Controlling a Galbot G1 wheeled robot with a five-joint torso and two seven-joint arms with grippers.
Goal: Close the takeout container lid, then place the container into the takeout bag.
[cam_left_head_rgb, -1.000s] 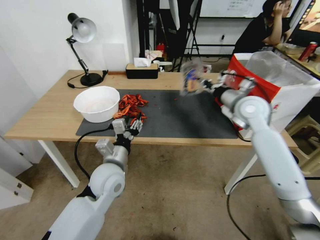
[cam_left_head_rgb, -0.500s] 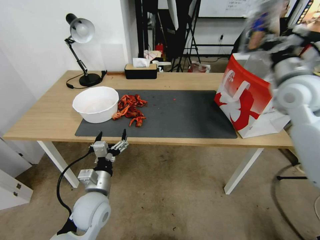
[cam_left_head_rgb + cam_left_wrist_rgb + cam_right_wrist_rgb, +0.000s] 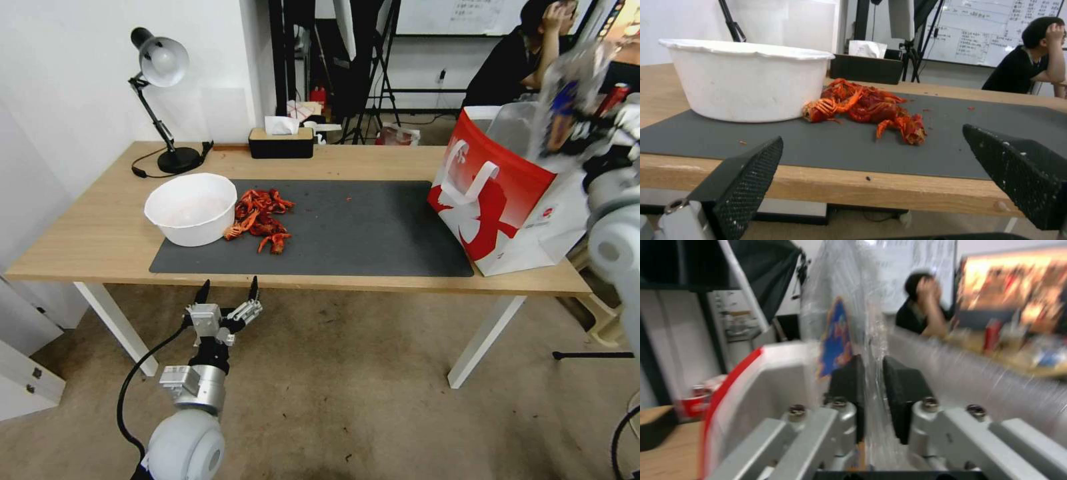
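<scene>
Black fingers (image 3: pixel 902 390) of the right gripper (image 3: pixel 871 396) pinch the thin clear plastic of the takeout container (image 3: pixel 849 326), one on each side. A blue and orange picture shows through the shiny, crinkly plastic. From the head camera, the takeout container (image 3: pixel 567 110) is up in the air above the open top of the takeout bag (image 3: pixel 507 200), and it looks blurry. I cannot tell if the lid is shut.

The bag is big and boxy, red and white, with a white strap handle and silvery lining inside. It stands at the right end of the wooden table (image 3: pixel 93 233).

The left gripper (image 3: pixel 227 300) hangs low in front of the table edge, with its two fingers spread wide and nothing between them. Its wrist camera shows their bumpy black pads (image 3: pixel 746 173) up close.

On the dark mat (image 3: pixel 373 227) sit a round white bowl (image 3: pixel 192 208) and a pile of red crayfish (image 3: pixel 262 217) touching its side.
</scene>
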